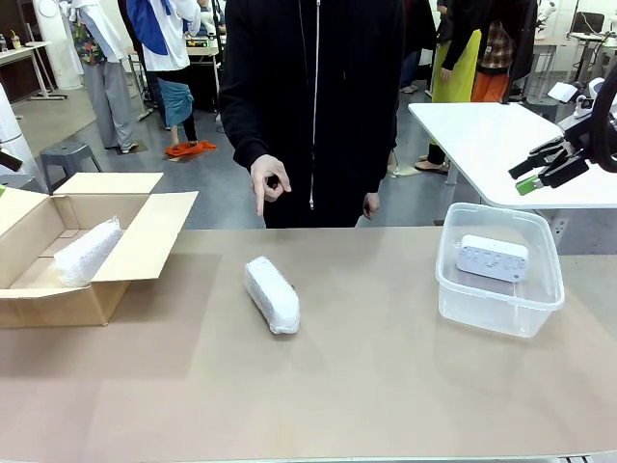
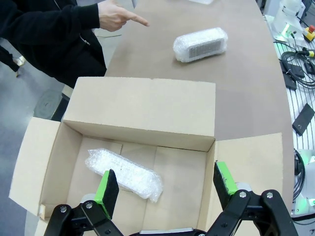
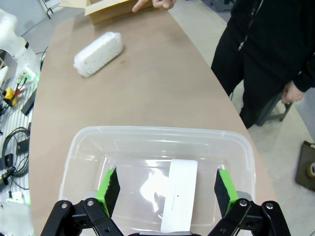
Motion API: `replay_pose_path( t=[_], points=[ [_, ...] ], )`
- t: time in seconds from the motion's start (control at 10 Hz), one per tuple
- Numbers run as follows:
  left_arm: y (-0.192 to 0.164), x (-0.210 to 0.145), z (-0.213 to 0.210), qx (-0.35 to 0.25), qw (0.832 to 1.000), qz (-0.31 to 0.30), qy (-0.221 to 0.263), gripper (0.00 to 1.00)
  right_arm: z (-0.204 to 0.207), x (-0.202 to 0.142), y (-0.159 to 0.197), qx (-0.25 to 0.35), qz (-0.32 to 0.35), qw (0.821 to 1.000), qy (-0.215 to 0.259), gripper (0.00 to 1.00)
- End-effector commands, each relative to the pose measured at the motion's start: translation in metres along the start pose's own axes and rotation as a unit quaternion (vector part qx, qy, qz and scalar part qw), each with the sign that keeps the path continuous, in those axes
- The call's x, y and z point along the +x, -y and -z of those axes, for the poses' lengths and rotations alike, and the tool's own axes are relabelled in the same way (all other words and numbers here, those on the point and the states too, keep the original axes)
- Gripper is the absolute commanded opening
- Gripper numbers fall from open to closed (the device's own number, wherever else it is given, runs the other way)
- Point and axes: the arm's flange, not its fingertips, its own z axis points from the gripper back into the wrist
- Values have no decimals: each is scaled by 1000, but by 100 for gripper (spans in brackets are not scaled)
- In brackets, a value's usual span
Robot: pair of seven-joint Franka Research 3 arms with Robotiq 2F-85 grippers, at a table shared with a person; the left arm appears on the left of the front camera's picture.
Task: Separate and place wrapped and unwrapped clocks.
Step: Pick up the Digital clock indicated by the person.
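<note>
One wrapped clock [image 1: 272, 294] lies on the brown table, slightly left of centre, and the person's hand [image 1: 268, 183] points a finger down toward it. A second wrapped clock [image 2: 123, 173] rests inside the cardboard box [image 1: 145, 246] at the left. My left gripper [image 2: 165, 189] hangs open above that box with nothing between its green pads. The unwrapped clock [image 1: 493, 258], a white block with small buttons, sits in the clear tub [image 1: 501, 311] at the right. High over the tub, my right gripper [image 3: 166, 191] stands open and holds nothing; it also appears as the right gripper [image 1: 538, 166] at the picture's upper right.
The box's flaps [image 2: 142, 110] stand open toward the table's middle. The person stands at the far edge, with the other hand [image 3: 291, 92] hanging at the side. A white table [image 1: 501, 145] stands behind at the right. Cables [image 2: 300, 54] lie off the table's near side.
</note>
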Motion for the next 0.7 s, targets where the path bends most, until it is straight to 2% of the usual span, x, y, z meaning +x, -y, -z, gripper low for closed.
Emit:
replay_pose_path(
  t=[0.0,0.6],
  points=[
    [2,1,-1,1,1000,3,1,100,0,0,-1,0,0,1000,0,100],
    [2,1,-1,1,1000,3,1,100,0,0,-1,0,0,1000,0,100]
  ],
)
